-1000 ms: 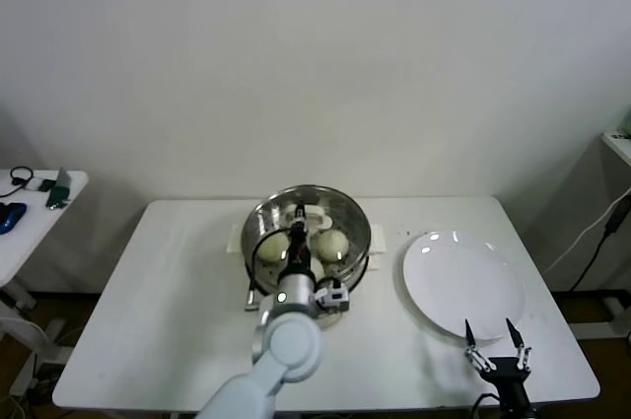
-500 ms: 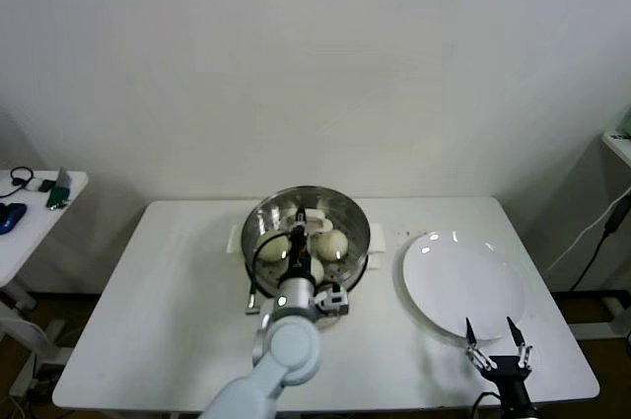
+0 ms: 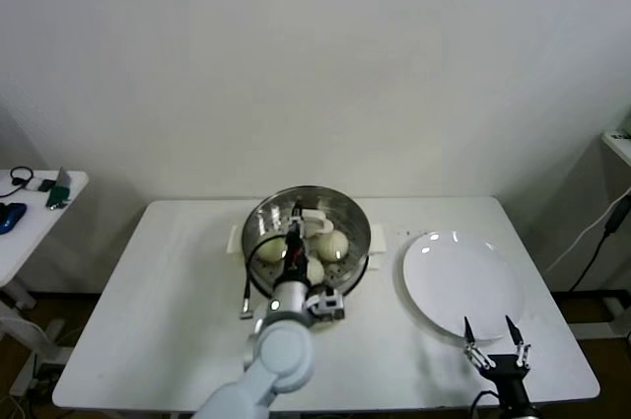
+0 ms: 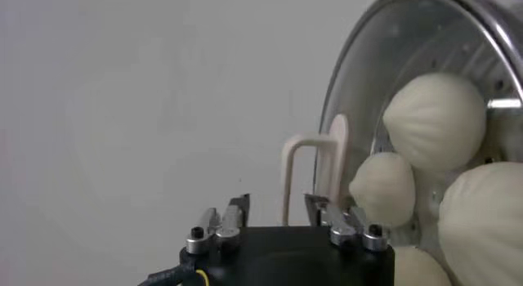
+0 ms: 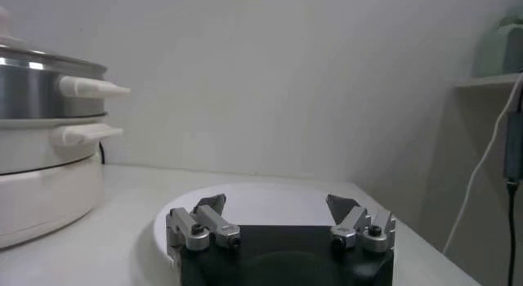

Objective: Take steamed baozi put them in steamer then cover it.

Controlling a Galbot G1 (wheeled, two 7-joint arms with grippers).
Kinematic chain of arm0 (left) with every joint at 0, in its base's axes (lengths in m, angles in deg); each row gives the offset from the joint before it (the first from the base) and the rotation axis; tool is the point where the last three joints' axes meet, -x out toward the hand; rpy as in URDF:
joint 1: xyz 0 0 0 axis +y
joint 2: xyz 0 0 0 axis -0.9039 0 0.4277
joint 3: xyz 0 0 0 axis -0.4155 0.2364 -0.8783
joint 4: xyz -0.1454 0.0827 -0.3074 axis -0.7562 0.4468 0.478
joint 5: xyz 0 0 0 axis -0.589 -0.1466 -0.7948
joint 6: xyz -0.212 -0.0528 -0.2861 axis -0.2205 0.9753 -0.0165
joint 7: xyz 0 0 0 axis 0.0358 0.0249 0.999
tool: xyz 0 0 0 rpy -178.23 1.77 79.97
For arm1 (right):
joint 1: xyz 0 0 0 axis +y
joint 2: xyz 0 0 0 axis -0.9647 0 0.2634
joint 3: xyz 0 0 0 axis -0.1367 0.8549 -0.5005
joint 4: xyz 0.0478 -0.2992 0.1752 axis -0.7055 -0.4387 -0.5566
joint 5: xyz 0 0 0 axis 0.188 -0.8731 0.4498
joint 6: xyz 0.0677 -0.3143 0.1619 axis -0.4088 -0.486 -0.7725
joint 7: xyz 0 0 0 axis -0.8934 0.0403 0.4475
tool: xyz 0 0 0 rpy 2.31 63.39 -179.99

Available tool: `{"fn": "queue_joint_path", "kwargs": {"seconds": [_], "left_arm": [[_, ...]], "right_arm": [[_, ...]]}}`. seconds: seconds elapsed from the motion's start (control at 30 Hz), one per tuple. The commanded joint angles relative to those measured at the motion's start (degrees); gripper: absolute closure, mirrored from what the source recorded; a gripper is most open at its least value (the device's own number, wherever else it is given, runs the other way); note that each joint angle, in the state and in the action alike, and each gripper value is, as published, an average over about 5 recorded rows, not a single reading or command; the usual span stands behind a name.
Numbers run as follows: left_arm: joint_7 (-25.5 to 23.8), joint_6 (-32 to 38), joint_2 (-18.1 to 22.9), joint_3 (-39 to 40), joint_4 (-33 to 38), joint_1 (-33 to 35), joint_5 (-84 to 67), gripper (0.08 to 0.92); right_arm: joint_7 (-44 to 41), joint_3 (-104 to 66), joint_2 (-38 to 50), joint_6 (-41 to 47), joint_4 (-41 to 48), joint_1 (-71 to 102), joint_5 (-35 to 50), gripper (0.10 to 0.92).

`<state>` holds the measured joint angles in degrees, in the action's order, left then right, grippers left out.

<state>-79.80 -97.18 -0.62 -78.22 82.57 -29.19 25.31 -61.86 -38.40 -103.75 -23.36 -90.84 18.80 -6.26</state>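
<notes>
With the glass cover (image 3: pixel 308 227) seated on the steamer (image 3: pixel 361 253) over the baozi (image 4: pixel 435 120), I see my left gripper (image 4: pixel 278 220) parted either side of its handle (image 4: pixel 317 172), gripping nothing. My right gripper (image 3: pixel 496 342) waits wide open, empty, beside the white plate (image 3: pixel 463 281).

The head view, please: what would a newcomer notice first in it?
The shiny steamer at the table's middle, its glass cover on and pale baozi showing through. The left gripper hangs just above the cover's handle, jaws apart. To the right lies a bare white plate.
</notes>
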Motion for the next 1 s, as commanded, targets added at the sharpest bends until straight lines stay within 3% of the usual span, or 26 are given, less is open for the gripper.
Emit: {"fn": "queue_joint_path", "kwargs": {"seconds": [0.03,0.2,0.33,0.47,0.6,0.73,0.87,1.0], "left_arm": [[2.7,-2.7,-2.4,0.6,10.4,3.1,-9.0,0.46],[10.6,2.8,-5.3,-3.3,16.4,5.5,-26.5,0.321],[16.3,14.5,-7.3,-13.1,19.6,10.2,-45.1,0.214],[20.6,25.3,-7.6,-25.5,20.3,18.3,-62.0,0.18],[20.3,32.6,-5.3,-38.9,19.6,26.4,-78.3,0.177],[18.4,41.6,-5.3,-50.1,14.5,31.6,-92.6,0.177],[17.2,53.0,-5.6,-52.0,7.0,33.9,-99.9,0.177],[16.4,58.2,-4.2,-49.2,2.7,34.3,-100.9,0.177]], "right_arm": [[0.6,0.2,-0.1,0.5,-0.1,-0.3,0.1,0.203],[1.9,0.5,0.2,-0.2,-0.4,-0.1,1.0,0.202],[2.3,0.5,0.5,-1.6,-1.1,0.1,1.3,0.203],[2.5,0.1,0.5,-0.1,-1.8,-0.3,2.1,0.202],[2.4,0.0,0.5,0.9,-1.6,-0.9,2.3,0.203],[2.3,0.0,0.8,0.8,-0.7,-1.5,2.0,0.203],[2.5,0.1,1.0,0.0,0.5,-2.3,1.6,0.203],[2.4,0.2,1.2,-0.3,1.5,-3.0,1.3,0.203]]}}
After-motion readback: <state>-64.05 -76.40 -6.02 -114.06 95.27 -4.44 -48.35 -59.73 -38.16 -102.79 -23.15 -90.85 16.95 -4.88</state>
